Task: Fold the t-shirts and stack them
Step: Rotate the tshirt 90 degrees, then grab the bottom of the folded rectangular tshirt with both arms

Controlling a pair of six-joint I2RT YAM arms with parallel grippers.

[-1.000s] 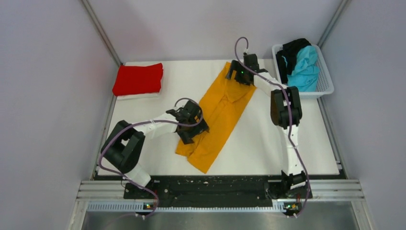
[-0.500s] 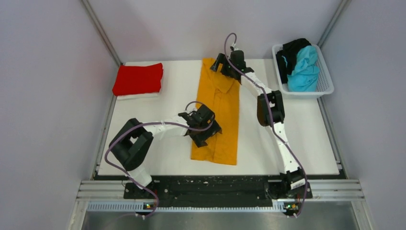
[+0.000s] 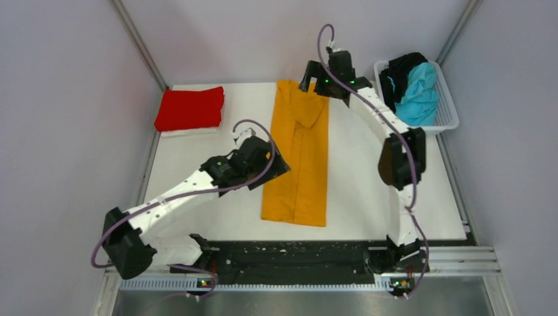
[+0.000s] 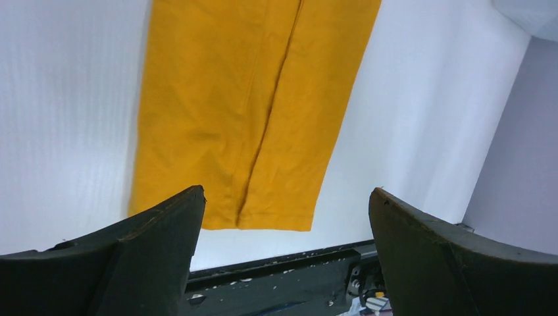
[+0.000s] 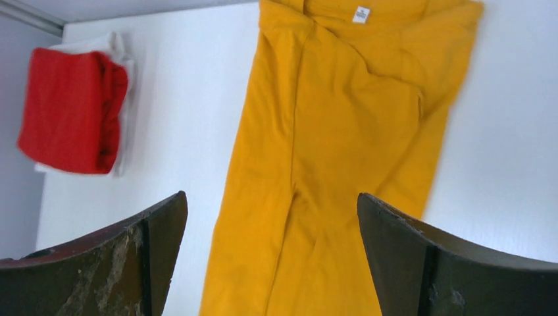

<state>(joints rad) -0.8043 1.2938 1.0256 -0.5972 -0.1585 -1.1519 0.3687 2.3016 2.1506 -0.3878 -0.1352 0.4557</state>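
A matte white table (image 3: 375,191), seen from above. The orange-yellow t-shirt (image 3: 299,158) lies flat at its centre, folded lengthwise into a long narrow rectangle of soft cloth. A crease runs down its middle, and the collar end, with a small white label, points to the far edge. The left gripper (image 4: 286,197) hovers by the shirt's left edge, its dark, scuffed, wedge-shaped fingers spread wide and empty. The right gripper (image 5: 273,197) hangs over the collar end, fingers equally wide apart and holding nothing. The red t-shirt (image 3: 190,108) sits as a neat folded pad at the far left corner. The turquoise t-shirt (image 3: 419,95) and black t-shirt (image 3: 400,69) lie crumpled in a white plastic lattice basket (image 3: 449,122) at the far right.
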